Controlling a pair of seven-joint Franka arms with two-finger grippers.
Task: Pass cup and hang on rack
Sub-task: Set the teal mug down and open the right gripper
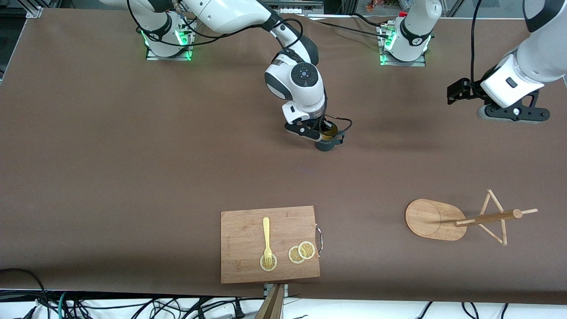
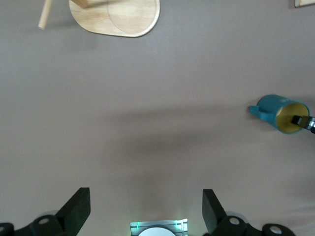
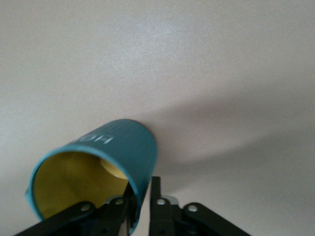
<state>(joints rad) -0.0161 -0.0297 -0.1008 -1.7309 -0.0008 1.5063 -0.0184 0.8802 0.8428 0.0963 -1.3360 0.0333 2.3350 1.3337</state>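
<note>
Table (image 1: 110, 177): brown, matte, wide.
Cup (image 1: 328, 141): upright mid-table, well apart from the rack (image 1: 436, 219).
My right gripper (image 1: 322, 131): fingers straddle the cup's wall, one inside, one outside.
My left gripper (image 1: 458, 91): waits spread open above the table well away from the rack.
Cutting board (image 1: 248, 230): beside the rack; holds fork (image 1: 266, 237), lemon slices (image 1: 301, 252).

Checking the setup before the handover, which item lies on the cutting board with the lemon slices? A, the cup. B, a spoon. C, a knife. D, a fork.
D: a yellow fork lies on the cutting board, its tines on one of the lemon slices.
</note>
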